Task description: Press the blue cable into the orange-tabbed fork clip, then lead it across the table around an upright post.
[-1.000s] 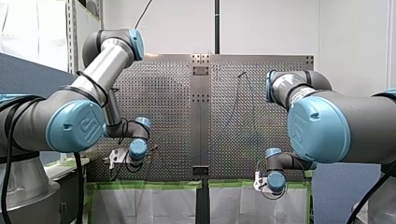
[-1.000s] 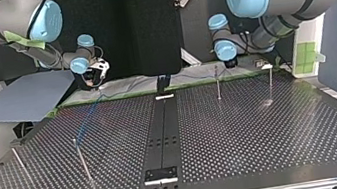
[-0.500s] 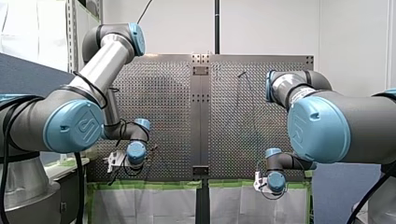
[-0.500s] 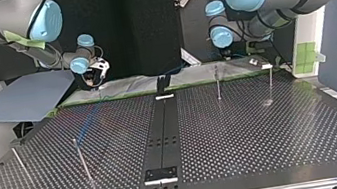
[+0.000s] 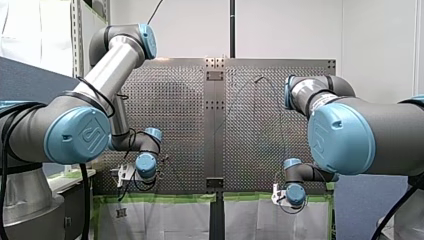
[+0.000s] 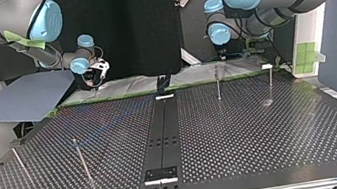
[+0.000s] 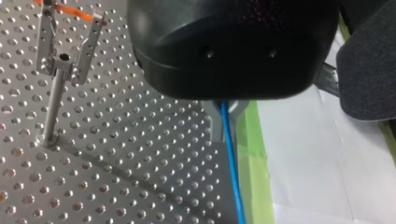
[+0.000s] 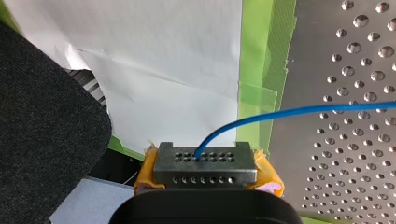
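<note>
Your L gripper [image 7: 227, 108] & R gripper [image 8: 205, 159] each clamp the blue cable [image 7: 232, 158]; orange-tabbed fork clip [image 7: 65, 58] stands beside L gripper, untouched.

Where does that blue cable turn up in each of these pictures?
Left wrist view: blue cable runs between the fingers of my left end effector.
Right wrist view: it arcs out of my right end effector.
Top view: perhaps a faint streak at the left.
Front view: a thin dark line running down towards my right end effector.
Shared landmark: the perforated table.
</note>
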Controlling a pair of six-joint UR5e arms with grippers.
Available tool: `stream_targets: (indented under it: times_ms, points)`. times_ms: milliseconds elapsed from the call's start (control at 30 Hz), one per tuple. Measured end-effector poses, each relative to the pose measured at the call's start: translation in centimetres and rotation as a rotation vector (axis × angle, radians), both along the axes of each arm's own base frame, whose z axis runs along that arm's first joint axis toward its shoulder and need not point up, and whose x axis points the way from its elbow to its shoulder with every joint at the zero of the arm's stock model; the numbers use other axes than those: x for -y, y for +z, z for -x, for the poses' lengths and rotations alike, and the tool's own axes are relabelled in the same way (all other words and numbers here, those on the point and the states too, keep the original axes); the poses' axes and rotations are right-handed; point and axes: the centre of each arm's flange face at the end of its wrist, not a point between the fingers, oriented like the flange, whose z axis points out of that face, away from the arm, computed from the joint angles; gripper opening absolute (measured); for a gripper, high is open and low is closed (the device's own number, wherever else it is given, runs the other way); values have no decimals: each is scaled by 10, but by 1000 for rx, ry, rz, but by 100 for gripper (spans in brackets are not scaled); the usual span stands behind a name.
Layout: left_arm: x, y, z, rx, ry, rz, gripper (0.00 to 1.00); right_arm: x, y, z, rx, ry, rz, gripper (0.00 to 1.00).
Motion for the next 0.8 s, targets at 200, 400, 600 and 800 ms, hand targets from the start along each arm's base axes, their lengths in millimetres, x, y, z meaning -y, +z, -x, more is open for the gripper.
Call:
stream_targets:
  times_ms: [200,400,600,800]
  points:
    - [0,0,0,-2,-1,3,0,1,1,0,0,0,0,0]
    - [-2,0,0,-5,7,7,0,1,1,0,0,0,-1,0]
    - [-4,0,0,-3,18,9,0,1,1,0,0,0,-1,0]
    - [-5,0,-1,2,21,8,51,1,1,0,0,0,-1,0]
